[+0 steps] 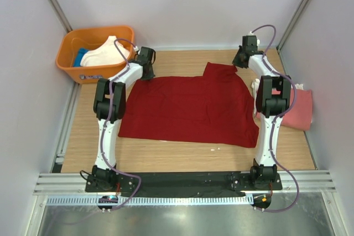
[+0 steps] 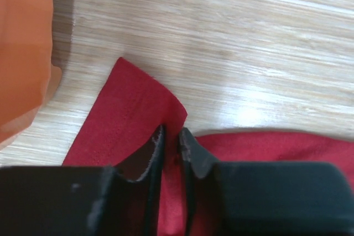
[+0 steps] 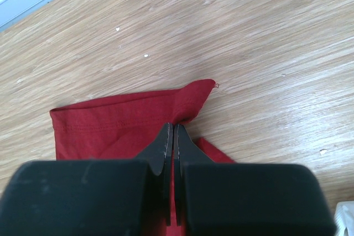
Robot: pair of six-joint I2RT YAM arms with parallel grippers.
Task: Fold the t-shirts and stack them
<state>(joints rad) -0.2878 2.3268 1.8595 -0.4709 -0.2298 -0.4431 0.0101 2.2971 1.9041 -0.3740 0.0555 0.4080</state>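
Note:
The dark red t-shirt (image 1: 188, 109) lies spread flat on the wooden table. My left gripper (image 1: 146, 59) is at the shirt's far left corner. In the left wrist view its jaws (image 2: 171, 136) are closing on a fold of the red cloth (image 2: 127, 114). My right gripper (image 1: 243, 56) is at the far right sleeve. In the right wrist view its jaws (image 3: 172, 128) are shut on the red cloth (image 3: 110, 122). A salmon-pink t-shirt (image 1: 298, 109) lies folded at the right of the table, partly behind the right arm.
An orange plastic tub (image 1: 72, 62) at the far left corner holds white, cream and blue shirts (image 1: 105, 52); its wall shows in the left wrist view (image 2: 22, 53). A bit of white cloth (image 1: 255, 85) lies by the right arm. Walls close in the table.

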